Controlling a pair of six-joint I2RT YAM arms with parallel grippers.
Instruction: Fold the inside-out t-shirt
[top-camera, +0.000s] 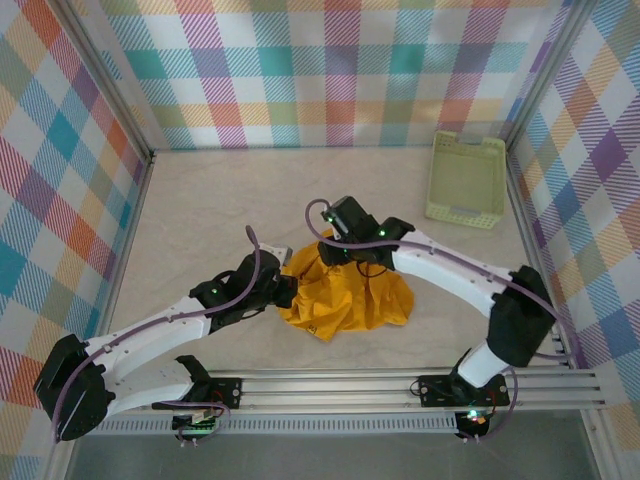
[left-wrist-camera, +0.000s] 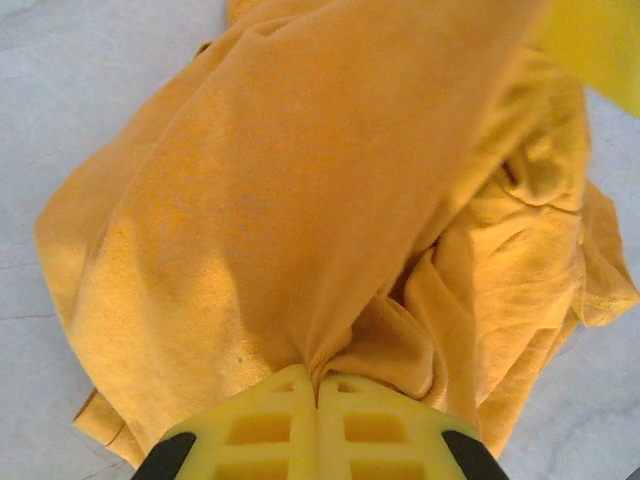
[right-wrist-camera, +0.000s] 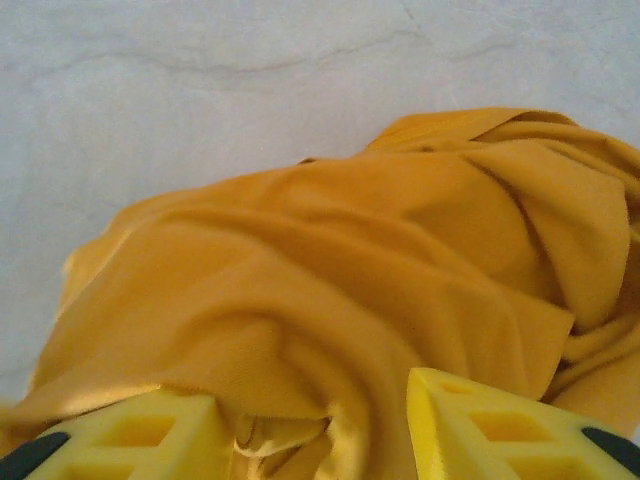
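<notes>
The mustard-yellow t-shirt lies crumpled in a heap near the table's middle, a small dark print or tag visible at its near edge. My left gripper is at the heap's left edge; in the left wrist view its yellow fingers are shut on a pinched fold of the t-shirt. My right gripper hovers over the heap's far edge. Its yellow fingers stand wide apart in the right wrist view, open, with bunched t-shirt cloth lying between and under them.
A pale green plastic basket stands at the back right, near the plaid wall. Plaid walls enclose the beige table on three sides. The metal rail with both arm bases runs along the near edge.
</notes>
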